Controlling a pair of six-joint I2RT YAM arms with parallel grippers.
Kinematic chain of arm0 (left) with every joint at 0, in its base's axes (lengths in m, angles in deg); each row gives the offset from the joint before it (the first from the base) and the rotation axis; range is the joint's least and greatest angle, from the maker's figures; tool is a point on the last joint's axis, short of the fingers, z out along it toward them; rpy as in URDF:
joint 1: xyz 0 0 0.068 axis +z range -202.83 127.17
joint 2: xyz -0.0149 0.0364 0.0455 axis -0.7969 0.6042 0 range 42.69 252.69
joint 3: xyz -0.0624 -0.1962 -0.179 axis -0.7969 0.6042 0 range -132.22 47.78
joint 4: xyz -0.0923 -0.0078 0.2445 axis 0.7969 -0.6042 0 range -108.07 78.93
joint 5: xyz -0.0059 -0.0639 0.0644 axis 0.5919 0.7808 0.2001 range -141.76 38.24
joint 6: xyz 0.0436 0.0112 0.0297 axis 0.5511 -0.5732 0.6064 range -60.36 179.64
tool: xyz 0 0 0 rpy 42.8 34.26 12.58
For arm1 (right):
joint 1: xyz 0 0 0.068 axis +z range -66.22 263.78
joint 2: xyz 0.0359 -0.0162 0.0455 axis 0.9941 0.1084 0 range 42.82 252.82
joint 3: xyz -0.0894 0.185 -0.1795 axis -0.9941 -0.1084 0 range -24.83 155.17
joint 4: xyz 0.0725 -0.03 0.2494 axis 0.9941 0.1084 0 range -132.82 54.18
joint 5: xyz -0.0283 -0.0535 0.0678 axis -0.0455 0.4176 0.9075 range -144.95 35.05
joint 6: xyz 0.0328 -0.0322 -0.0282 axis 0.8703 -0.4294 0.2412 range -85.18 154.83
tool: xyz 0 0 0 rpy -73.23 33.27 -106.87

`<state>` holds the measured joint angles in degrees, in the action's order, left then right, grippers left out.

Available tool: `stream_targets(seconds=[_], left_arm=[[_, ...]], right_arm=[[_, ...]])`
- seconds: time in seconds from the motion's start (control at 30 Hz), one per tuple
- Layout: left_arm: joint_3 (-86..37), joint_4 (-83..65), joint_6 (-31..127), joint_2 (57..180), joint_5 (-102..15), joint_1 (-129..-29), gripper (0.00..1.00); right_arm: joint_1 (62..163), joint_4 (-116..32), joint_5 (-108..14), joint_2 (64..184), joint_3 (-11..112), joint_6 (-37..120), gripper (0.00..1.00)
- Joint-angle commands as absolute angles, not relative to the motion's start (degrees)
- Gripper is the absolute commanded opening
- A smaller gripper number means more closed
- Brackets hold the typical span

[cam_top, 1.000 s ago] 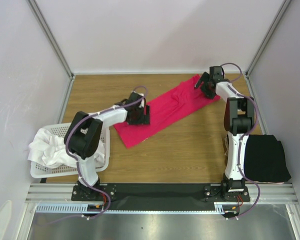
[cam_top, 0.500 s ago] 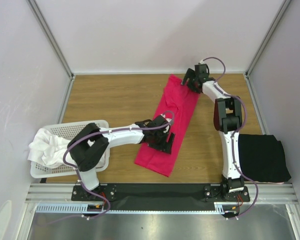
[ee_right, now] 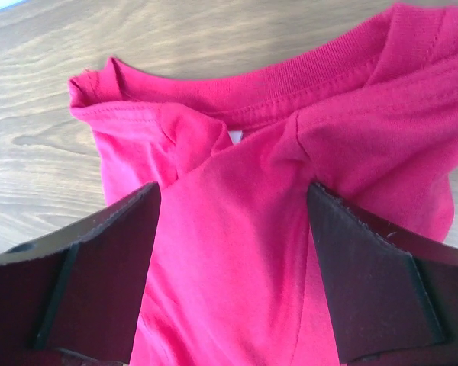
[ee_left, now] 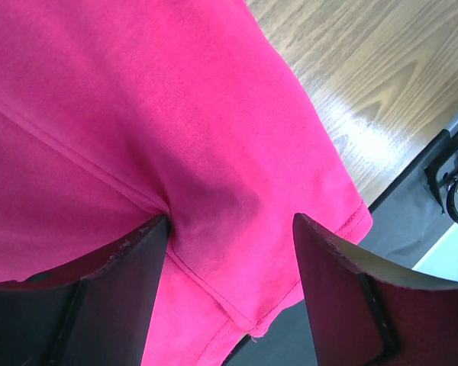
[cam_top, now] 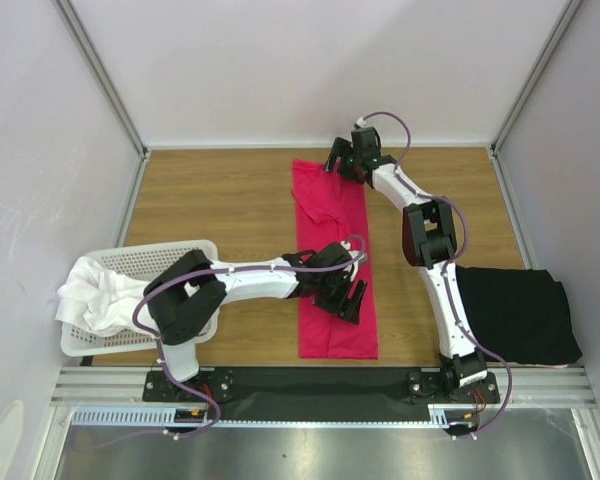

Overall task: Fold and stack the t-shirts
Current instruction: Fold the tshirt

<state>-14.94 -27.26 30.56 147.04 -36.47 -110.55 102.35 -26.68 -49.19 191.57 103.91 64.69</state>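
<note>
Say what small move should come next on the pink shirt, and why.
Probably close the left gripper on the near hem of the pink t-shirt. The shirt already lies as a long narrow strip. The right gripper sits open over the collar end, and the left one's jaws straddle fabric without pinching it. A halving fold would need a grip first.

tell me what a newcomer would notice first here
The crimson-pink t-shirt, a long bright strip down the middle of the wooden table, grabs the eye first. The left claw sits over its near half and the right claw at its collar end, both open. A black t-shirt lies at the near right.
</note>
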Motion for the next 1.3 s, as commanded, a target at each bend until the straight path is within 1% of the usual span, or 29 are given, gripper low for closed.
stream_targets(seconds=[0.0,0.07,0.17,0.2,0.23,0.3,0.33,0.4,0.43,0.47,0.53,0.57,0.6,0.67,0.7,0.8,0.87,1.0,1.13,1.27], left_arm=[[-15.2,-35.9,30.9,149.7,-37.0,-112.0,0.73],[-16.9,-38.2,32.1,148.1,-40.1,-111.2,0.75],[-18.6,-40.3,32.2,142.4,-40.9,-108.5,0.76],[-18.3,-40.2,32.1,138.3,-41.3,-107.8,0.77],[-18.1,-40.1,31.8,136.7,-41.6,-107.0,0.78],[-16.7,-38.9,31.1,133.1,-44.2,-105.1,0.78],[-15.5,-37.9,30.6,129.8,-44.9,-104.5,0.78],[-10.9,-33.3,27.1,127.2,-47.1,-103.1,0.74],[-9.0,-31.5,24.6,124.9,-47.4,-102.7,0.7],[-5.8,-29.6,23.3,123.9,-48.1,-102.7,0.69],[-2.0,-22.5,21.1,121.9,-48.1,-102.7,0.67],[2.3,-19.8,17.7,120.0,-48.4,-103.0,0.63],[4.9,-13.2,15.9,119.1,-48.5,-103.3,0.59],[11.1,-6.8,11.6,117.3,-51.6,-104.3,0.57],[12.3,-2.7,10.8,117.2,-53.5,-104.5,0.57],[14.7,3.4,9.8,118.8,-57.6,-104.7,0.57],[14.6,7.3,10.7,120.4,-58.3,-104.7,0.56],[13.0,10.7,12.8,122.9,-58.7,-104.7,0.54],[11.1,12.8,15.0,127.1,-60.6,-104.3,0.48],[6.0,14.2,17.7,133.5,-58.0,-102.9,0.47]], right_arm=[[102.9,-19.3,-44.2,195.0,108.9,63.7,0.83],[102.9,-18.0,-42.7,193.3,110.6,63.4,0.84],[102.7,-16.7,-40.9,187.9,112.4,61.5,0.87],[102.7,-16.5,-40.7,185.8,112.2,60.5,0.88],[102.5,-15.8,-40.5,182.7,112.1,60.2,0.9],[102.1,-15.5,-39.8,179.1,110.4,59.8,0.9],[102.0,-15.7,-39.4,175.8,107.6,59.5,0.9],[102.1,-16.6,-38.4,173.0,103.0,59.1,0.9],[102.3,-18.1,-38.7,170.4,97.7,58.9,0.9],[102.6,-19.0,-39.0,169.3,95.1,59.0,0.89],[103.5,-22.1,-39.7,167.6,89.8,59.0,0.88],[104.1,-23.0,-40.7,166.4,85.3,58.9,0.87],[104.5,-23.9,-42.8,166.1,83.4,58.6,0.86],[105.8,-24.7,-45.1,164.6,78.3,57.2,0.86],[106.1,-26.3,-47.6,163.9,76.5,57.2,0.85],[106.5,-30.8,-48.3,160.1,67.9,59.2,0.82],[106.5,-33.5,-48.0,157.6,61.0,59.9,0.81],[106.7,-37.9,-50.4,150.4,53.5,60.9,0.78],[106.6,-38.4,-52.3,147.8,51.3,61.4,0.77],[106.5,-38.4,-54.0,146.3,50.7,61.3,0.77]])
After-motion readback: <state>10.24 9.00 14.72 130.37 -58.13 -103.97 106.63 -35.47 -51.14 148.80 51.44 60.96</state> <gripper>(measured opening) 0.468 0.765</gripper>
